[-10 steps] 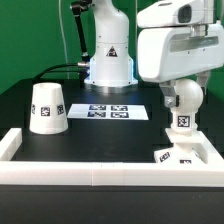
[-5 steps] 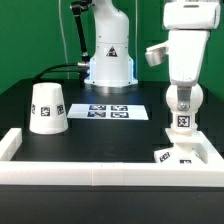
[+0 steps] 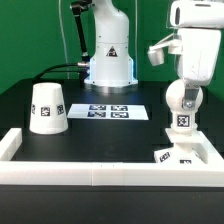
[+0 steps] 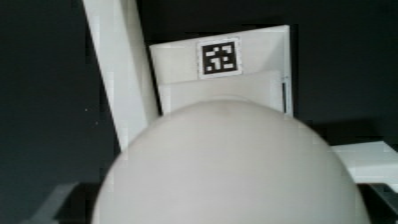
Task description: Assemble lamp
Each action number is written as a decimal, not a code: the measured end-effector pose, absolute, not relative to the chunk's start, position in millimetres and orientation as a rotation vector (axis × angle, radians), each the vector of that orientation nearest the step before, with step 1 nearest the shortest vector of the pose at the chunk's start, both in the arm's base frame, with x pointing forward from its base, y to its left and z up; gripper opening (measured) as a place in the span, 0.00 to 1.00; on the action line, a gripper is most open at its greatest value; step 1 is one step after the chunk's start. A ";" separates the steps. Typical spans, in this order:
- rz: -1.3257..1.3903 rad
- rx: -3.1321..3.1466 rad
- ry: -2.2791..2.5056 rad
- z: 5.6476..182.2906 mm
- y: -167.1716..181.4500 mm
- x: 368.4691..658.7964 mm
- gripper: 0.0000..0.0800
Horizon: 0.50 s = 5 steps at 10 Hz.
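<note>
The lamp bulb [image 3: 182,100], a white ball on a tagged stem, stands upright on the flat square base [image 3: 178,156] in the corner at the exterior view's right. My gripper [image 3: 184,88] hangs straight over the ball, its fingers down either side of it, closing on it. In the wrist view the ball [image 4: 217,165] fills the near part, my gripper [image 4: 214,208] straddles it, and the tagged base [image 4: 228,62] shows beyond. The cup-shaped shade [image 3: 47,108] stands rim down at the exterior view's left, far from my gripper.
The long white border rail [image 3: 95,172] runs along the front and turns up both sides; it shows in the wrist view [image 4: 116,80] beside the base. The marker board [image 3: 110,111] lies mid-table. The robot's pedestal [image 3: 110,62] stands behind.
My wrist and hand have turned. The bulb, its tag, the base and the shade have not moved.
</note>
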<state>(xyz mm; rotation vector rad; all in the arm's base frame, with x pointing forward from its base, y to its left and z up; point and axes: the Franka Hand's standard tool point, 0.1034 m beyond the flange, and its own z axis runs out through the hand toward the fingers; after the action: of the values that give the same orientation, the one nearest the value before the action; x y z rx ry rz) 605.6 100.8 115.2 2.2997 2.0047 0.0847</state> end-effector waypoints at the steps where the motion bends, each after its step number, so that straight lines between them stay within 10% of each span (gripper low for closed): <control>1: 0.085 2.300 2.004 115.2 100.6 605.6 0.72; 5: 0.100 2.514 1.744 115.3 98.7 605.1 0.72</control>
<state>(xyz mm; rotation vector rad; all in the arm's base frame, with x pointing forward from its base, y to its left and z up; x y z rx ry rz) 605.1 98.7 115.3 2.5140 1.7439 0.0997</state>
